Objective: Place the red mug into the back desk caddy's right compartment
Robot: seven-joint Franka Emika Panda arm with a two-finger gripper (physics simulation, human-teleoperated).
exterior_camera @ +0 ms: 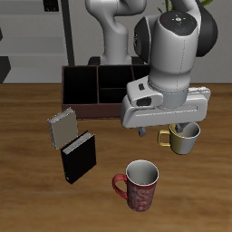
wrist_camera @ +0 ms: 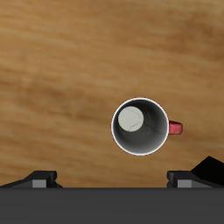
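The red mug [exterior_camera: 138, 185] stands upright near the table's front edge, its pale inside showing and its handle [exterior_camera: 118, 186] pointing sideways. From the wrist view I look straight down into the red mug [wrist_camera: 141, 126], which sits ahead of my fingertips. My gripper [exterior_camera: 169, 130] [wrist_camera: 112, 178] hangs open and empty above the table, farther back than the mug. The back desk caddy [exterior_camera: 65, 91] lies at the table's back, dark brown with black sections. My hand hides one end of it. I cannot tell which section is the right compartment.
A yellowish mug [exterior_camera: 182, 139] stands just below and beside my gripper. A grey book [exterior_camera: 62, 129] and a black book [exterior_camera: 79, 156] lie in front of the caddy. A corner of the black book [wrist_camera: 210, 166] shows in the wrist view.
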